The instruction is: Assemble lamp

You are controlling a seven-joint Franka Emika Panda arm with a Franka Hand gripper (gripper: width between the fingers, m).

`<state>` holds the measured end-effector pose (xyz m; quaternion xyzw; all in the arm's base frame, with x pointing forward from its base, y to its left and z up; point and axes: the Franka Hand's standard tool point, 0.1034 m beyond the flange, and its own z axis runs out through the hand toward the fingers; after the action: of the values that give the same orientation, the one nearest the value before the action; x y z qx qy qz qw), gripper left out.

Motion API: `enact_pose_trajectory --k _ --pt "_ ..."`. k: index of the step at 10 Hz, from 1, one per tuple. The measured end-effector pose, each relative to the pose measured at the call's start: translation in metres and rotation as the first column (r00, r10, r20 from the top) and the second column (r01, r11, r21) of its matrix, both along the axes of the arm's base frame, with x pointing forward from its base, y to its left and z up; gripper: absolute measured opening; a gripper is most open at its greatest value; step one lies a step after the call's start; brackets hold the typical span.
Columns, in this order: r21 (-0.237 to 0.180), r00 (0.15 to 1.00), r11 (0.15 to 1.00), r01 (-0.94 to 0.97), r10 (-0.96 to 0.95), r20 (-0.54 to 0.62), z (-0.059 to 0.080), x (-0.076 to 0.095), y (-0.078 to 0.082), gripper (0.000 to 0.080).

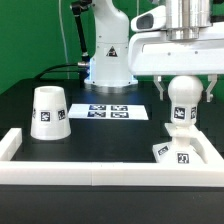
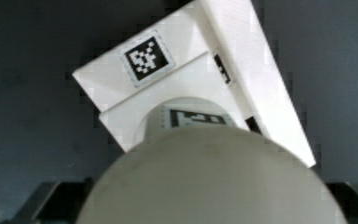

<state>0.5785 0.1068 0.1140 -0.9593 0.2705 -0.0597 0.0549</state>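
Closest to the lens, the white border bar [image 1: 100, 178] runs along the bench [image 1: 110, 140]. Behind it, at the exterior view's right, the bulb [image 1: 183, 98] stands neck-down over the square base [image 1: 178, 153]. My claw [image 1: 185, 88] straddles its ball, and it grips. At the exterior view's left, well apart, I see the shade [image 1: 48, 110].

White ball-shaped bulb [image 1: 182, 93] stands upright, neck down, on the small tagged base [image 1: 178, 153]; the cone shade [image 1: 48, 110] sits upright, well apart, at the exterior view's left.

White bulb [image 1: 182, 92], base [image 1: 180, 152], shade [image 1: 48, 110], w/ blk-wht tags [image 1: 43, 116].
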Motion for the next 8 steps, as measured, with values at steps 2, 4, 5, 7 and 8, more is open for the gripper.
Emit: enact_pose_trajectory --k 2,4,5,7,8 --pt "0.03 0.989 0.988 0.149 -0.148 -0.016 0.0004 -0.0003 0.0006 0.0576" --pt "0.074 0.926 0.924 0.375 -0.371 -0.062 0.0031 -0.0017 0.0033 0.0576" --pt "0.089 0.886 0.882 0.463 -0.456 -0.086 0.0021 -0.0025 0.0039 0.0576" --pt "0.111 0.772 0.765 0.634 -0.617 -0.152 0.0002 -0.0047 0.0051 0.0576" --pt "0.112 0.736 0.729 0.675 -0.655 -0.171 -0.0018 -0.0057 0.0041 0.0576"
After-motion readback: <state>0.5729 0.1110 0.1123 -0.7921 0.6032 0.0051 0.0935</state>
